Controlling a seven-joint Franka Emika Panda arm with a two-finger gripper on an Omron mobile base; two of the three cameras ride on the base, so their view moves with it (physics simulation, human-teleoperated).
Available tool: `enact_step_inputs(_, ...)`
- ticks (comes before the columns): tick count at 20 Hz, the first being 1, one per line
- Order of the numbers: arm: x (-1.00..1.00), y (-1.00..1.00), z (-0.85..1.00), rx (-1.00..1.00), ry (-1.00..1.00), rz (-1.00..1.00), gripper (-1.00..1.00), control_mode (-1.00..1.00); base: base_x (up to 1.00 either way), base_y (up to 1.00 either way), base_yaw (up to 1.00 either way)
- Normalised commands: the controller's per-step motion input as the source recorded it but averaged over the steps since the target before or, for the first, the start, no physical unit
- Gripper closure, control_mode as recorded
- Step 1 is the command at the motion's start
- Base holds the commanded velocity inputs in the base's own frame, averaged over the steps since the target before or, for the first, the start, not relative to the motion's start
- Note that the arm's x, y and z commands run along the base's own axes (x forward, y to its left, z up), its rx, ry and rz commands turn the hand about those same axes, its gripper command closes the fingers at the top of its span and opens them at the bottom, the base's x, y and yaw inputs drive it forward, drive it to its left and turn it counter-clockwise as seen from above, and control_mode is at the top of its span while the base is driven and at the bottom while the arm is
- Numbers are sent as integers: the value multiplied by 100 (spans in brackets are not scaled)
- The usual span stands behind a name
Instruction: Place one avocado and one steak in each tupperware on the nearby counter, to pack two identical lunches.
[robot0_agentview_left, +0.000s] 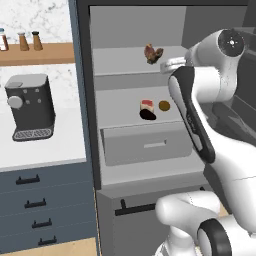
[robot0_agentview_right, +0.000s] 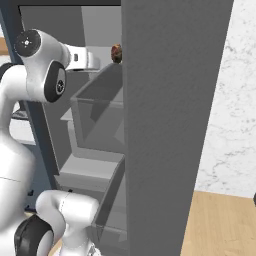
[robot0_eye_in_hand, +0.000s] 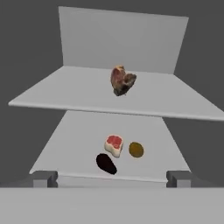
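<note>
Two steaks (robot0_eye_in_hand: 123, 80), no legible labels

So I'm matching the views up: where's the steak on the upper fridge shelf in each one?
Left base view: steak top centre, on the upper shelf.
Right base view: brown bit at top, beside the fridge wall.
Hand view: centre, upper half.
Shared landmark: the upper shelf.

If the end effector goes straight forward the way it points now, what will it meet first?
Probably the lower shelf near the steak. The open end effector points there, though depth is unclear.
</note>
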Motion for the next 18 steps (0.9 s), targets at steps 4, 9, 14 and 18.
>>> enact_step_inputs(4, 45, -9, 0, 0, 1, 0, -100, -100, 0, 0, 0)
enact_step_inputs(9, 51, -8, 0, 0, 6, 0, -100, -100, 0, 0, 0)
enact_step_inputs(14, 50, -8, 0, 0, 6, 0, -100, -100, 0, 0, 0)
enact_step_inputs(18, 53, -2, -1, 0, 2, 0, -100, -100, 0, 0, 0)
